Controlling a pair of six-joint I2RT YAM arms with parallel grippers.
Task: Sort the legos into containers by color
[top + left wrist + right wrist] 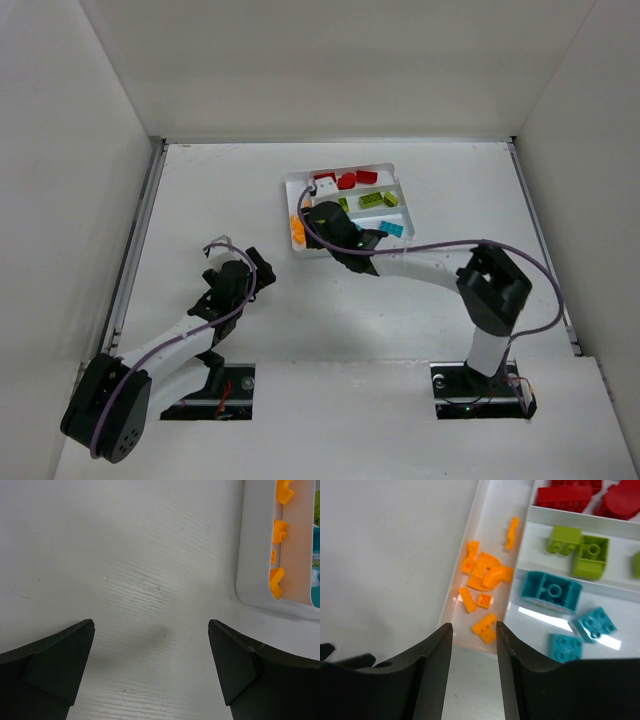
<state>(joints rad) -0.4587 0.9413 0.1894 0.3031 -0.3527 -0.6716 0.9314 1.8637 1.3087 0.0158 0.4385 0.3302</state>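
Note:
The white tray [395,167] holds the legos sorted by color: red [347,181], lime green [372,200], teal [392,228], and orange [297,230] in the narrow side slot. My right gripper [315,225] hovers over the tray's near-left corner. In the right wrist view its jaws [474,627] stand apart with nothing between them. An orange brick [485,628] lies loose in the slot just beyond the tips, below the other orange pieces [482,572]. My left gripper [262,272] is wide open and empty [151,625] over bare table, left of the tray [247,555].
White walls enclose the table on the left, back and right. In the right wrist view the teal bricks [551,590], green bricks [590,556] and red bricks [565,497] lie in their own slots, right of the tray's outer wall [470,535].

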